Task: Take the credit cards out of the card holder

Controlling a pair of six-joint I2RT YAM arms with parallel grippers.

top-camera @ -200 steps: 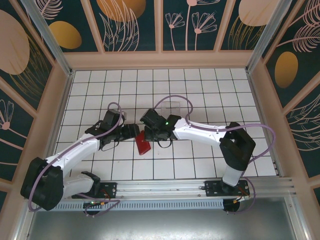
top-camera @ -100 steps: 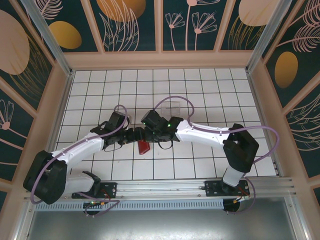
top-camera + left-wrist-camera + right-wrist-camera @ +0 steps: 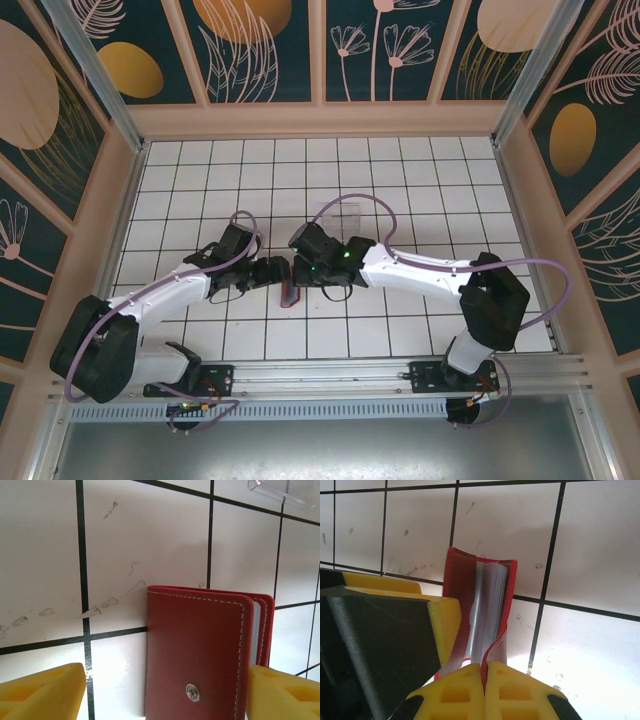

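card holder (image 3: pixel 289 293) on edge, long axis near-far

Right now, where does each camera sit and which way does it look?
Top: high behind the arms, looking down at the table; left arm, right arm show.
Left wrist: on the left arm, facing the red wallet front-on; its yellow fingers show.
Right wrist: on the right arm, facing the wallet's open edge; its shut fingers pinch it.
All share the wallet.
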